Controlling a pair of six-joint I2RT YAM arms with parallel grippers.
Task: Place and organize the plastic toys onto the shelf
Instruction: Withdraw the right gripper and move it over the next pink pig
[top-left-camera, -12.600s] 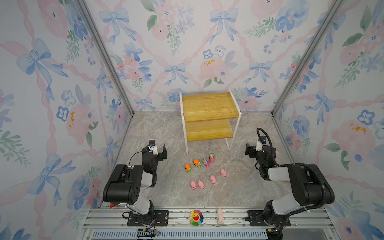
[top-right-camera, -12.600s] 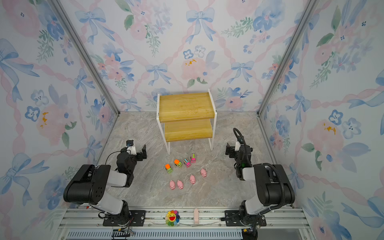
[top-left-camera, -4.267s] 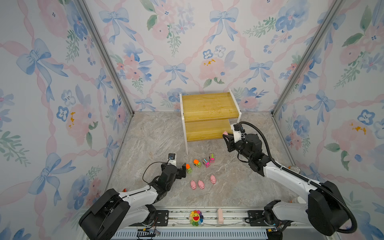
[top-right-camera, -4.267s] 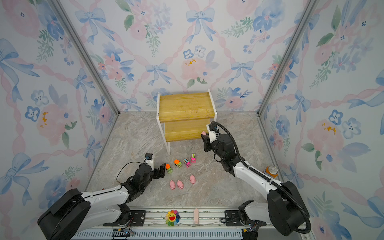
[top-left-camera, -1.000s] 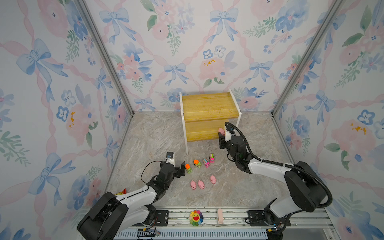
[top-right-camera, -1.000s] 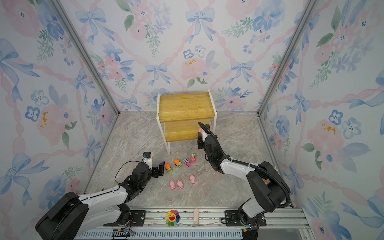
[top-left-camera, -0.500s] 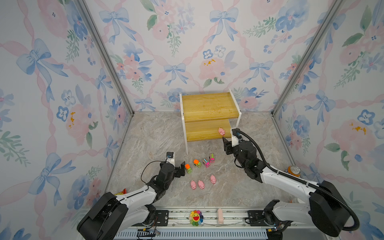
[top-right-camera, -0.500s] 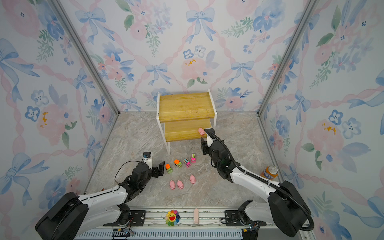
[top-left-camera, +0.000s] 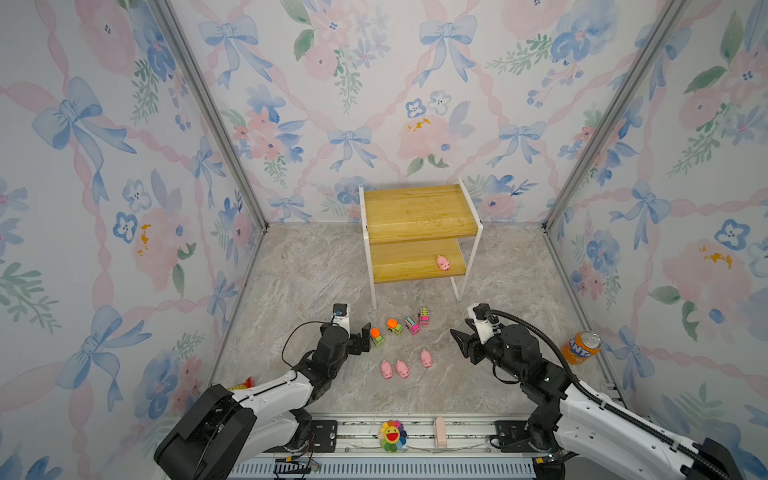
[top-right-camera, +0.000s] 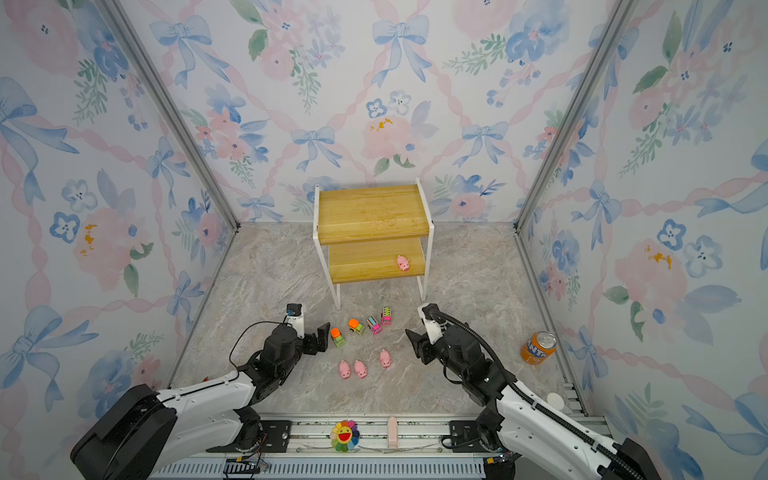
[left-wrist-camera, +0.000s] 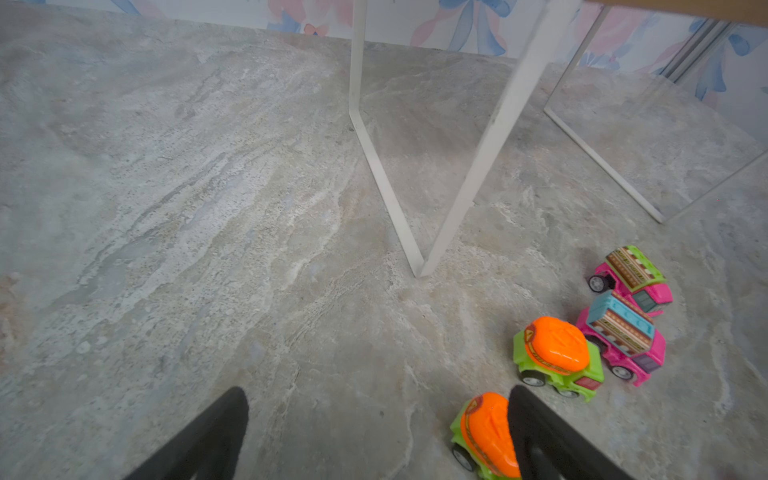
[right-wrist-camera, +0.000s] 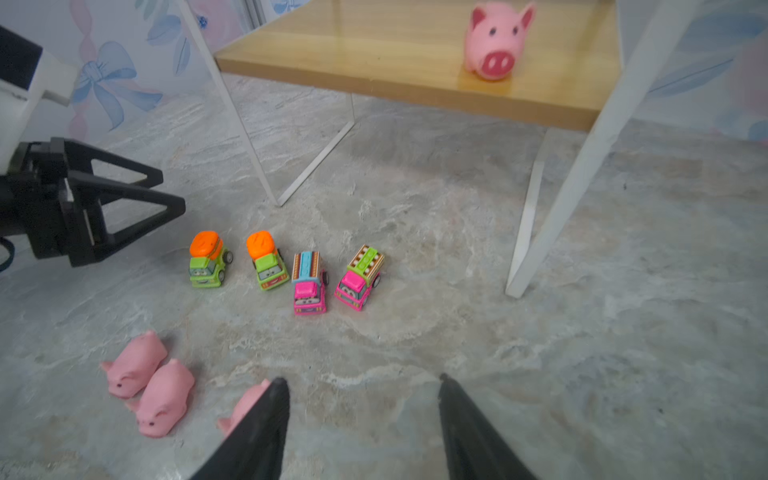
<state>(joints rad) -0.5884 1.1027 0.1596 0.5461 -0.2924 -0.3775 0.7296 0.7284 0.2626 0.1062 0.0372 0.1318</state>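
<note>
The shelf (top-left-camera: 415, 212) stands at the back, with one pink pig (top-left-camera: 443, 263) (right-wrist-camera: 494, 39) on the right of its lower board. On the floor in front stand two green trucks (top-left-camera: 377, 337) (top-left-camera: 394, 326) and two pink trucks (top-left-camera: 412, 325) (top-left-camera: 424, 316). Nearer the front lie three pigs (top-left-camera: 402, 368). My left gripper (top-left-camera: 360, 341) (left-wrist-camera: 376, 395) is open and low, one finger beside the left green truck (left-wrist-camera: 486, 436). My right gripper (top-left-camera: 459, 336) (right-wrist-camera: 361, 378) is open and empty, just right of the rightmost floor pig (right-wrist-camera: 243, 409).
An orange soda can (top-left-camera: 581, 347) stands at the right wall. A smiling flower (top-left-camera: 392, 435) and a pale pink block (top-left-camera: 439, 427) sit on the front rail. The shelf's white legs (right-wrist-camera: 582, 166) rise close behind the trucks.
My right gripper has let go of the pig on the lower board and drawn back and down toward the floor pigs. The left arm has barely moved.
</note>
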